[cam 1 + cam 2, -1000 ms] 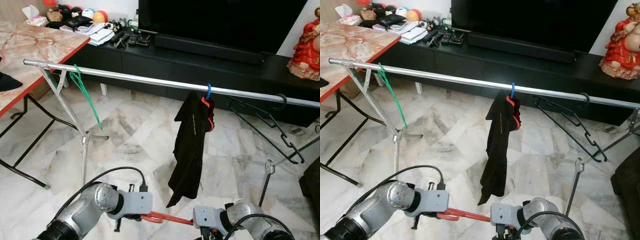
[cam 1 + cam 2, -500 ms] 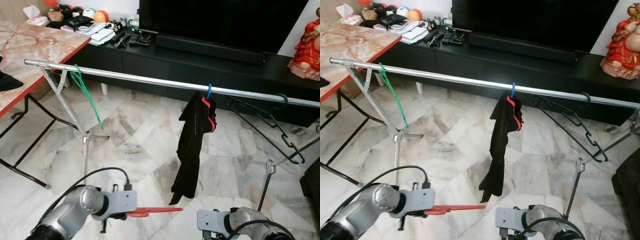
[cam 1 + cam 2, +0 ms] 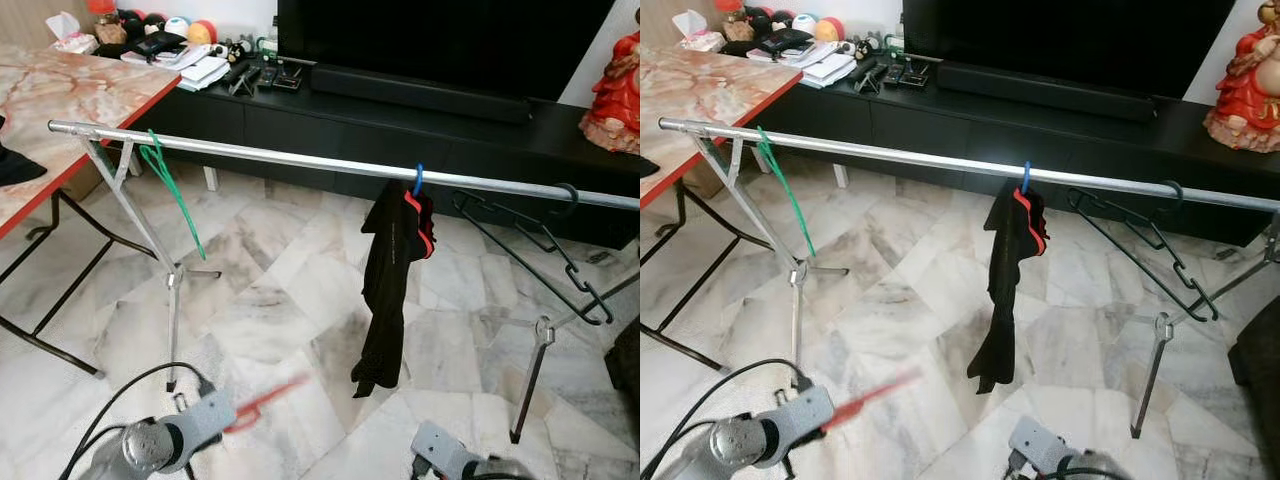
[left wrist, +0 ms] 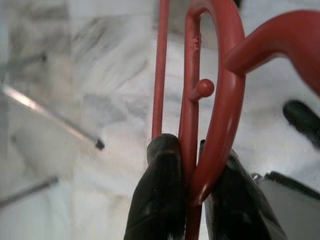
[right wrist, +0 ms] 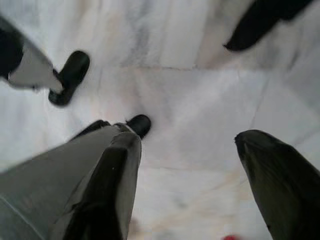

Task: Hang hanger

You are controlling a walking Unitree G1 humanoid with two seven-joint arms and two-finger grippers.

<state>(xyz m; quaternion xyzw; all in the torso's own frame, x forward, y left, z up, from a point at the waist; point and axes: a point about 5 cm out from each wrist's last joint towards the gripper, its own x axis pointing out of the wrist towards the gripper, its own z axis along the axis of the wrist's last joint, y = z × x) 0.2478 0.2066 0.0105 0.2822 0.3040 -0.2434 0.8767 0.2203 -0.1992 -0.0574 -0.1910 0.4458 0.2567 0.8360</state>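
Observation:
My left gripper [image 4: 192, 200] is shut on a red plastic hanger [image 4: 220, 90], its two black fingers [image 4: 156, 195] pinching the frame near the hook. From the head camera the red hanger [image 3: 265, 398] is a blurred streak slanting up to the right from my left arm [image 3: 165, 445], low above the floor. The silver rail [image 3: 300, 160] runs across the scene, well above and beyond the hanger. My right gripper [image 5: 192, 185] is open over bare marble with nothing between its fingers; that arm [image 3: 450, 465] sits at the bottom edge.
On the rail hang a green hanger [image 3: 170, 185], a black garment [image 3: 388, 280] on a blue-hooked hanger, and a black hanger [image 3: 530, 245]. A marble-topped table [image 3: 60, 90] stands left, a black TV console [image 3: 400, 130] behind, a red figurine [image 3: 615, 85] far right.
The red hanger has left the right gripper's side and now slants up from the left gripper alone. Both arms have dropped toward the bottom edge, the left one moving leftward.

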